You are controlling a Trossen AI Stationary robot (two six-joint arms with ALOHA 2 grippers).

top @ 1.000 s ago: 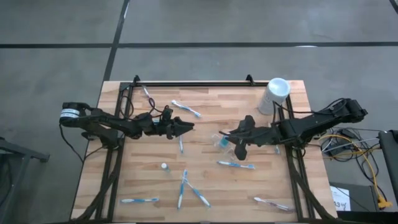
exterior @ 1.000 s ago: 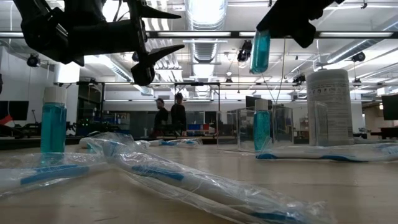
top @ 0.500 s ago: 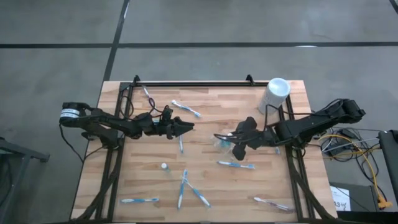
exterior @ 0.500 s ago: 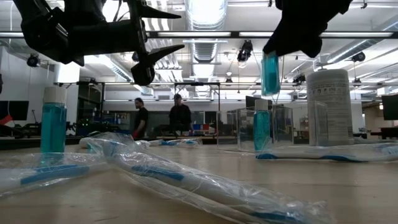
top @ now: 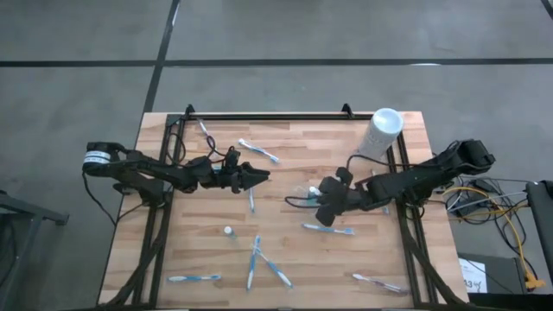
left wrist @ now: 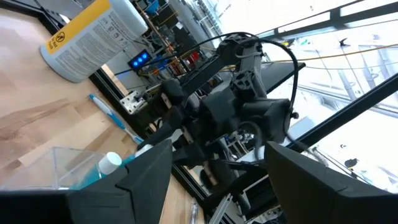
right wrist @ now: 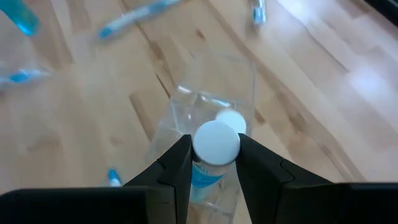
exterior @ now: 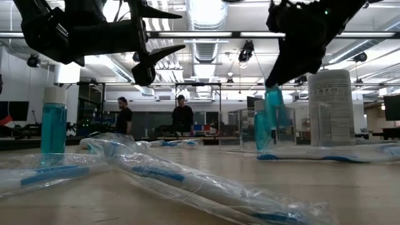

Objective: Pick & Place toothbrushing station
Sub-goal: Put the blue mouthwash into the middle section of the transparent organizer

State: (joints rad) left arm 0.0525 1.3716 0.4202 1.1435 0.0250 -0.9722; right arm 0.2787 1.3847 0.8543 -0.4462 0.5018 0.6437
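Observation:
My right gripper [top: 318, 197] is shut on a small blue white-capped tube [right wrist: 216, 142] over the table's middle. The tube's lower end is in a clear plastic box [right wrist: 242, 81], where a second tube [right wrist: 235, 121] stands upright. My left gripper [top: 262, 176] hangs open and empty above the table, left of the box. Thin blue-and-white toothbrushes in wrappers lie flat about the table, one [top: 328, 229] near the box, another [top: 259, 151] at the far side. One more tube [top: 228, 231] stands alone on its base. My right gripper pinches the tube between its two fingers [right wrist: 180, 167], on the white cap [right wrist: 205, 174]. The fingers slant down from the table's right side. The tube hangs cap up below them [exterior: 273, 103], beside the other tube; whether its base rests I cannot tell.
A tall white cylinder [top: 381, 131] stands at the far right corner. Several wrapped toothbrushes [top: 259, 263] lie near the front edge, one [top: 378, 282] at the front right. Dark frame rails run along the left, right and far edges. Two people stand far back in the room.
My right gripper has sunk toward the table and tipped further down, still shut on the tube. The tube has come down from well above the box into it, beside the standing tube. The left arm has kept still.

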